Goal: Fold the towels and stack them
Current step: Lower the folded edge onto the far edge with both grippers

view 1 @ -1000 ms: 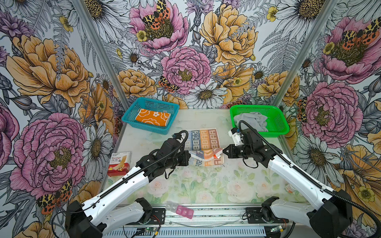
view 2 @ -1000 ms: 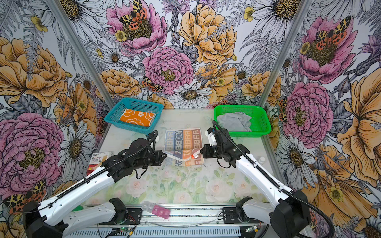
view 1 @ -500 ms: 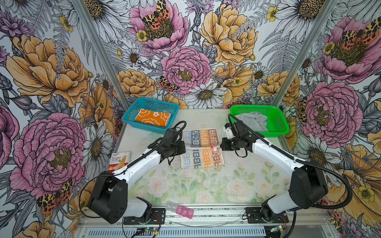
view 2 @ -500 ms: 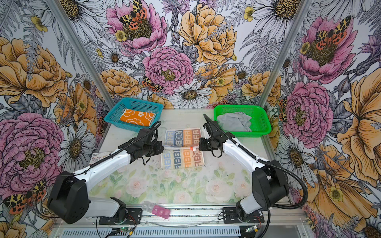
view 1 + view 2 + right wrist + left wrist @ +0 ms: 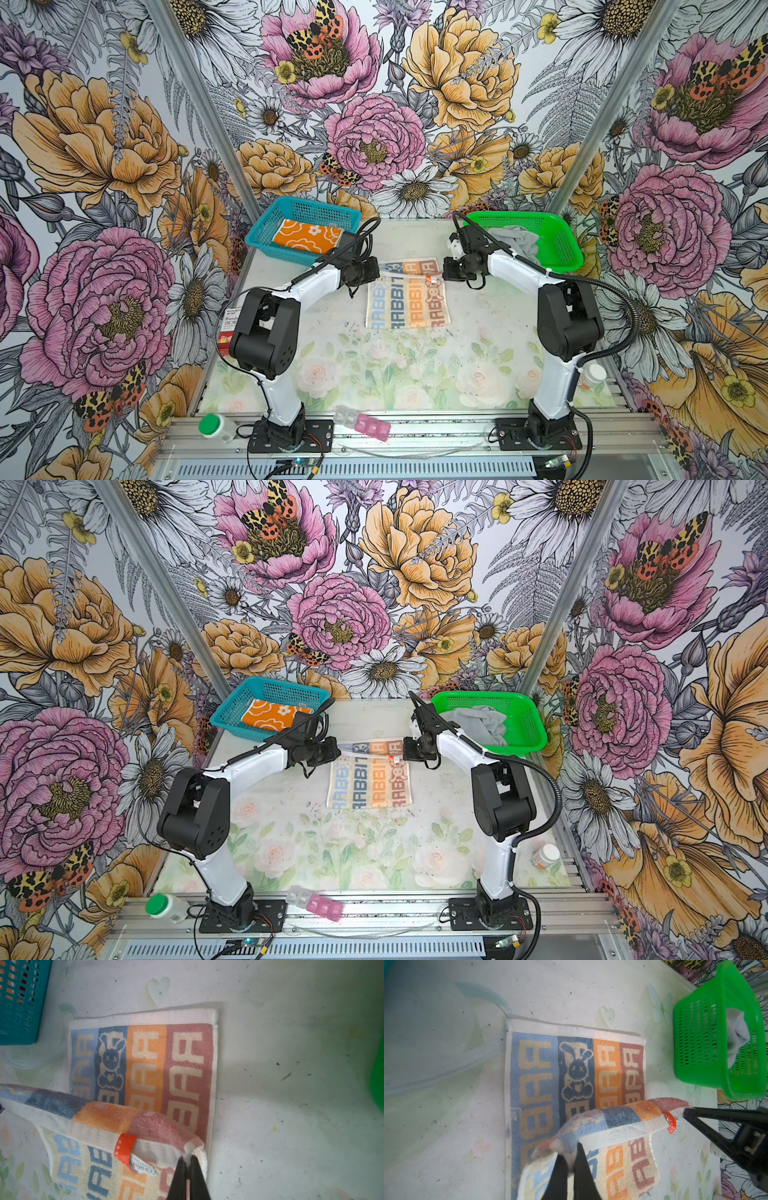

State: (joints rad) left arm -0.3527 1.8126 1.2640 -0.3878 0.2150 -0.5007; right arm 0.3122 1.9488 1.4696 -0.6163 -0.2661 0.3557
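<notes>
The striped RABBIT towel (image 5: 409, 301) (image 5: 370, 785) lies mid-table, its far part flat. Both grippers hold its turned-over white hem just above that flat part. My left gripper (image 5: 379, 272) (image 5: 570, 1154) is shut on the hem's left corner. My right gripper (image 5: 444, 272) (image 5: 188, 1157) is shut on the right corner, beside the orange tag (image 5: 124, 1147). The hem hangs taut between them. The orange flowered towel (image 5: 307, 237) lies folded in the teal basket (image 5: 320, 208). The pale grey towel (image 5: 517, 241) sits crumpled in the green basket (image 5: 559, 253).
A green-capped bottle (image 5: 216, 426) and a pink pill box (image 5: 370, 426) rest on the front rail. A white bottle (image 5: 592, 376) lies at the right edge and a red-and-white box (image 5: 228, 328) at the left edge. Floral walls close three sides.
Both grippers have carried the towel's hem from the near side toward the back of the table, doubling the towel over itself. Both stayed shut on their corners.
</notes>
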